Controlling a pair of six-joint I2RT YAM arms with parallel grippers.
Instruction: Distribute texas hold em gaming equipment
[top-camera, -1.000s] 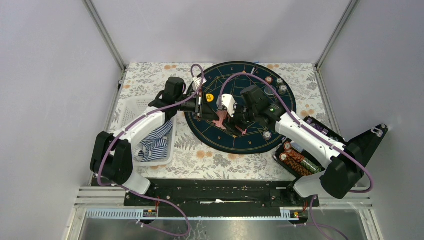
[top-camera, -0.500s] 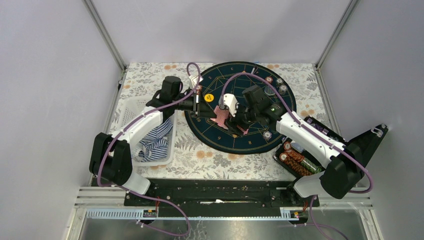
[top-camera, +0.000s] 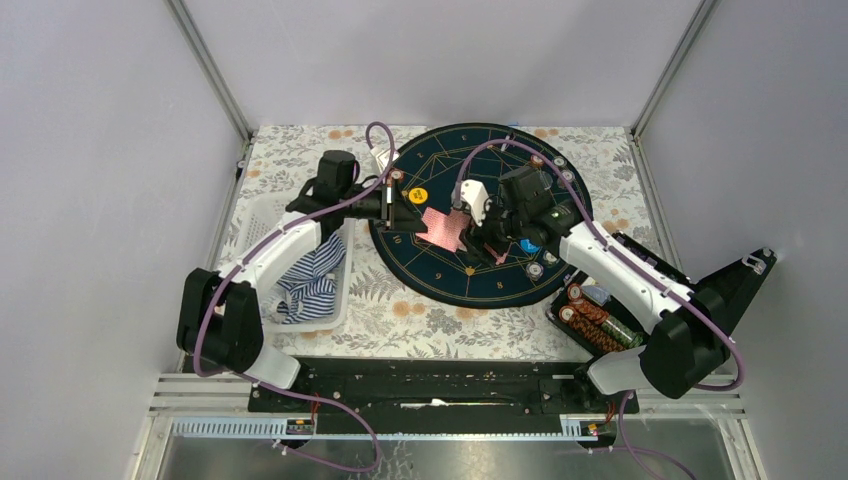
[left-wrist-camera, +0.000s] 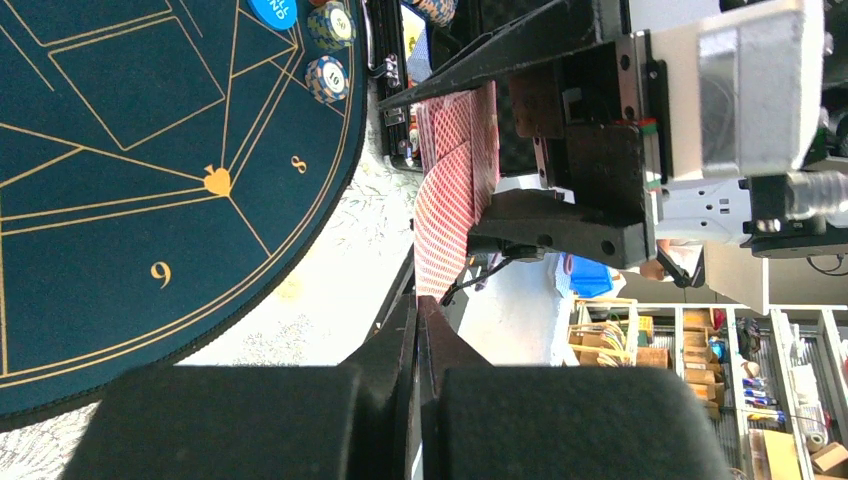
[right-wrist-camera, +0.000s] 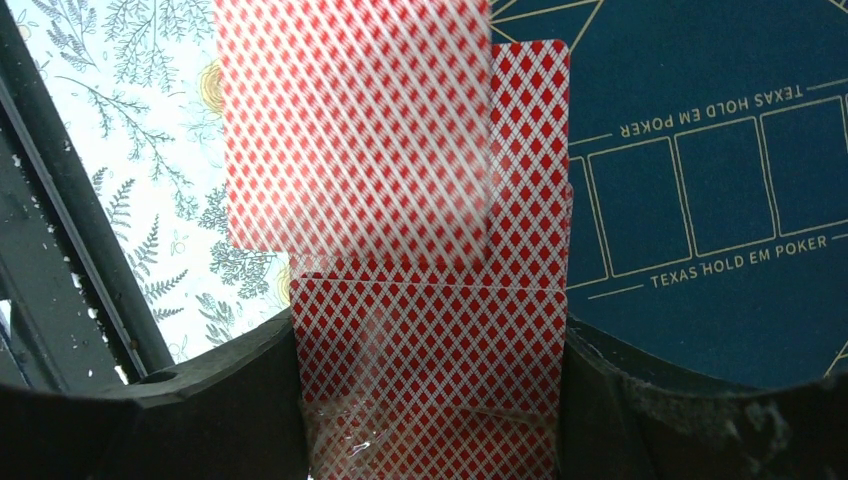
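Red-backed playing cards (right-wrist-camera: 430, 310) are what both arms are busy with. They form a pack gripped from both sides by the fingers of the right gripper (right-wrist-camera: 430, 340), which holds them in the air over the near left part of the round dark blue mat (left-wrist-camera: 120, 180).

The left gripper (left-wrist-camera: 418, 305) faces it from the left with its jaws pressed together on the near edge of a single card (left-wrist-camera: 441, 225). This card spans the short gap between the two grippers, its red back showing. In the right wrist view it looks blurred and overlaps the top of the pack. We cannot tell whether it still touches the other cards.

The yellow disc (top-camera: 418, 194) lies on the mat just beyond the left gripper. The blue disc (left-wrist-camera: 275, 8) lies on the mat under the right arm, cut off by the frame edge. Two poker chips (left-wrist-camera: 326, 72) lie just beside it, near the mat's rim. We see more chips (top-camera: 560, 165) along the mat's far right edge.

An open black case (top-camera: 640, 260) sits off the mat by the right arm, with chip rows (top-camera: 590, 318) inside it. On the left, a white basket (top-camera: 262, 215) holds the striped cloth (top-camera: 305, 280). A floral tablecloth (right-wrist-camera: 130, 150) covers the table.
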